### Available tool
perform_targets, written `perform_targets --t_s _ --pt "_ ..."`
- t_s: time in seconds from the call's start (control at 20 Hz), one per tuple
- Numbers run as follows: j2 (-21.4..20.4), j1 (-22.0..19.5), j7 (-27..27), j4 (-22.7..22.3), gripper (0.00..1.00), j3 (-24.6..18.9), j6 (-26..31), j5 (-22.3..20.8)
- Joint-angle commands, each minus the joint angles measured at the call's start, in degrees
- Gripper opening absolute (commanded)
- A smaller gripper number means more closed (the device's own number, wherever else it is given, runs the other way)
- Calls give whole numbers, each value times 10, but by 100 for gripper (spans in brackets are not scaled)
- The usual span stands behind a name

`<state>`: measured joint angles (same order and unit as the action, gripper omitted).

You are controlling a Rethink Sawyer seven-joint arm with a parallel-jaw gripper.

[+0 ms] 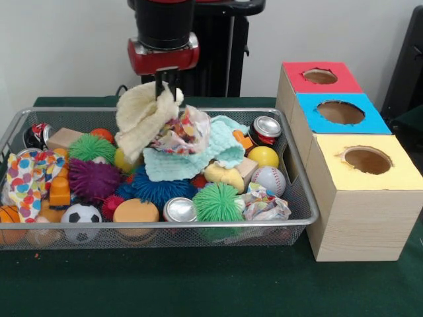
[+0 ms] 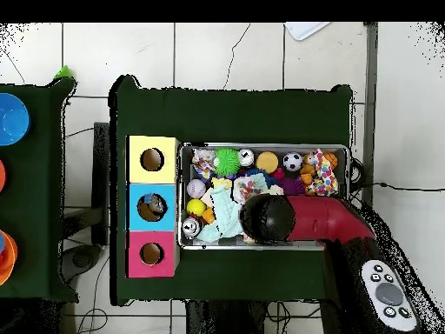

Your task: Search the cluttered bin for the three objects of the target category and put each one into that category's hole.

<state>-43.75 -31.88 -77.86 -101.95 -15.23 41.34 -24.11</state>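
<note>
Pinching a cream cloth [image 1: 141,113] in the tool [image 1: 162,88], raised over the bin [image 1: 299,173] with its lower part still on the clutter, probably bound for a hole [image 1: 340,111] on the boxes beside

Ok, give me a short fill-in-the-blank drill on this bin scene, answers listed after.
1. The gripper holds a pale yellow ____ above the wire bin.
2. The box nearest the camera in the front view has a ____ top.
3. The middle box has a ____ top.
4. The black-and-white ball in the bin is a ____ ball.

Answers: cloth; yellow; blue; soccer
</note>
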Motion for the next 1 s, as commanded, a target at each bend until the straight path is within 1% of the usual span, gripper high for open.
perform_targets --t_s 0.05,0.25,0.6,1.0 --pt "-3 39 -92 -14 0 -9 56 50" --pt "-6 62 -99 -4 0 -2 71 70" --pt "-3 76 -87 11 0 0 69 98" --pt "1 58 -50 24 0 -7 58 109"
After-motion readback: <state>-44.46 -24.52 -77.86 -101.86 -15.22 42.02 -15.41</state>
